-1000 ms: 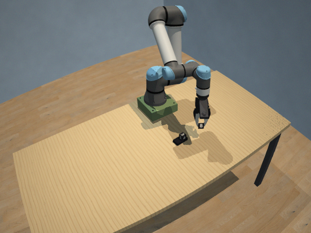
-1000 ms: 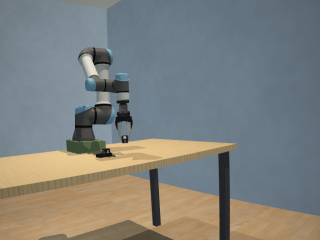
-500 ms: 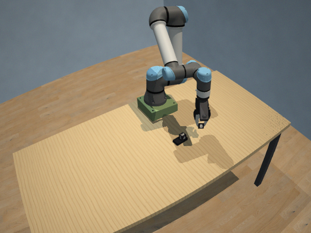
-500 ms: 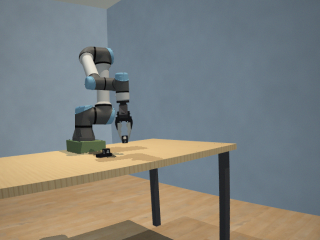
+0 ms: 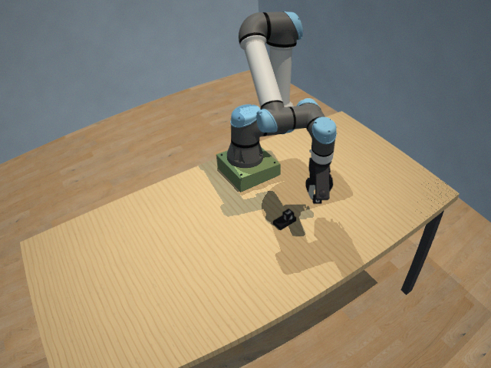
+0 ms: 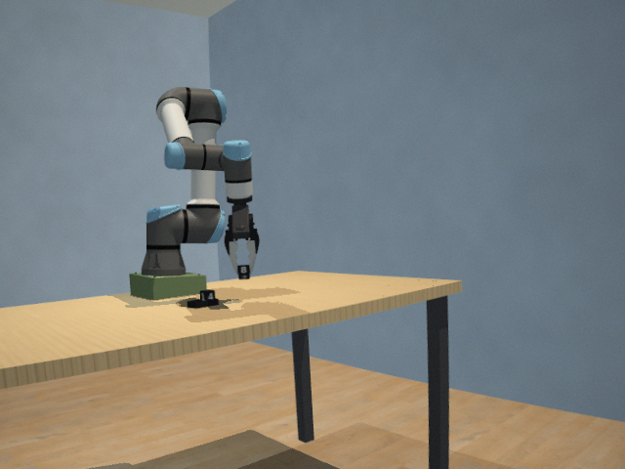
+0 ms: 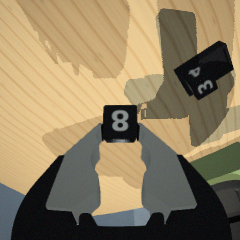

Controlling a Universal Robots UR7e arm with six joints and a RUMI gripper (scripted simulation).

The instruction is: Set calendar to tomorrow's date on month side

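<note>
- we have one cube [image 7: 120,123] clamped between the fingertips of our gripper [image 5: 317,198]; the face toward the wrist camera shows an 8, upright there.
- the cube hangs in the air above the table [image 5: 119,253], in the far right part of the top, a little out from the green base [image 5: 253,178] toward the right edge.
- the tray [image 5: 282,224] lies on the table near the base, on the side toward the near edge. the other cube [image 5: 288,215] sits in it.
- in the exterior view this second cube [image 6: 207,296] seems to show 1 and 4; the wrist view shows 4 and 3 on two of its faces. which side carries the month's name we cannot tell.
- the relation that matters: from the jaws the tray is to the left and toward the near edge, and lower. in the wrist view it lies upper right and its long axis is tilted against the line of the jaws.
- our judgement: the wrist must turn to match that axis before the cube goes down in the free slot, with the wanted digit upright.
</note>
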